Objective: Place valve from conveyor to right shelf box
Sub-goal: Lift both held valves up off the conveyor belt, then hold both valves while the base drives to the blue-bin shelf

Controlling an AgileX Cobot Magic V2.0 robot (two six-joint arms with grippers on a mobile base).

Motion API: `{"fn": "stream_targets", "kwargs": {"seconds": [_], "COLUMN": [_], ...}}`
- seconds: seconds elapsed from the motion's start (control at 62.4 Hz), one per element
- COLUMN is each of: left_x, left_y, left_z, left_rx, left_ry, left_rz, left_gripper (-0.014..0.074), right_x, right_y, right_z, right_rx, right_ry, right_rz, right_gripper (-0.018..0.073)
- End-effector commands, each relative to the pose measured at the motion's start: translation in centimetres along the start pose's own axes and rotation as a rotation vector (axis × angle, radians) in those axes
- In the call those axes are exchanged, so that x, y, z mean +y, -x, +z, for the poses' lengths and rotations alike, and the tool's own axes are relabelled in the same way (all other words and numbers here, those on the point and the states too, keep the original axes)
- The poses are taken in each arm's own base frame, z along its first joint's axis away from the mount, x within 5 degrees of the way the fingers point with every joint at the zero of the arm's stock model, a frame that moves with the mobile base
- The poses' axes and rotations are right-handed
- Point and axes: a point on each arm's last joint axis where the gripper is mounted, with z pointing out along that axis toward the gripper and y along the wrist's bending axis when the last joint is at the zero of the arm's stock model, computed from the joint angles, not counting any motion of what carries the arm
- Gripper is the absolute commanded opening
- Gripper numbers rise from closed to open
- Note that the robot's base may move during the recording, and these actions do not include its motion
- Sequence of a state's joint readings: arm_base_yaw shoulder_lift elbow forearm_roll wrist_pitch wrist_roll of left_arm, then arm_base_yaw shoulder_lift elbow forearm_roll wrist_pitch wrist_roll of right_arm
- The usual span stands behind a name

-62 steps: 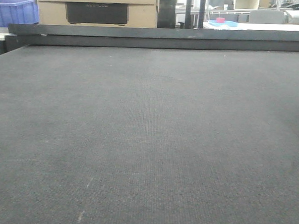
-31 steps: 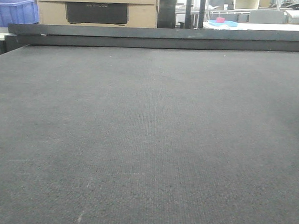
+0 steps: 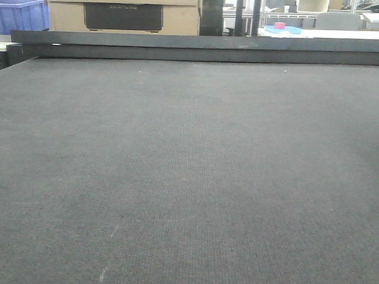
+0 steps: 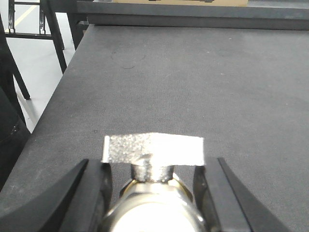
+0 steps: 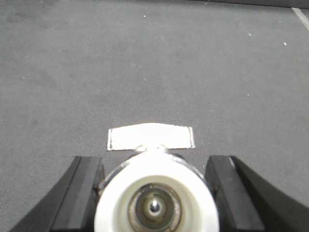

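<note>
The left gripper [image 4: 153, 166] is closed around a metal valve [image 4: 153, 149] near the conveyor's [image 4: 203, 77] left edge, seemingly ready for carrying. The right gripper [image 5: 154, 164] likewise clasps a white-capped valve [image 5: 154, 198].

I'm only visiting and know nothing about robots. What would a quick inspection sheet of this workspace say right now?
Surface: dark grey woven conveyor belt, with a dark rail along its far edge.
Job's things: a metal valve with a silver T-handle and a white-ended valve, both over the belt; the shelf box is not in view.
Clutter: nothing seen on the belt.
Grippers: the left gripper is shut on the metal valve; the right gripper is shut on the white-ended valve.
Cables: nothing seen.
Surroundings: a cardboard box, a blue bin and a small pink object beyond the belt.
</note>
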State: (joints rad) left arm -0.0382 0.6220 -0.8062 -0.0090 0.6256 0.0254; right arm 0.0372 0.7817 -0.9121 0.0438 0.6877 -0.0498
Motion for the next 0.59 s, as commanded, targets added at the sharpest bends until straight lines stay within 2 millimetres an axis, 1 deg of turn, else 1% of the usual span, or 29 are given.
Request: {"fn": "stream_targets", "kwargs": {"seconds": [0.0,0.577], "left_x": [0.01,0.01], "left_y": [0.55,0.55], "left_z": [-0.39,-0.39], "left_rx": [-0.057,-0.057], "left_ry": [0.000,0.000], "left_rz": [-0.006,-0.006], "left_gripper": [-0.0111,-0.0111], "right_x": [-0.11,-0.11], "right_y": [0.99,0.99], "right_z": [-0.59,-0.59], "right_rx": [-0.098,-0.098], "right_ry": [-0.011,-0.011], "right_rz": [-0.006,-0.006], "right_gripper": [-0.0164,-0.0164]}}
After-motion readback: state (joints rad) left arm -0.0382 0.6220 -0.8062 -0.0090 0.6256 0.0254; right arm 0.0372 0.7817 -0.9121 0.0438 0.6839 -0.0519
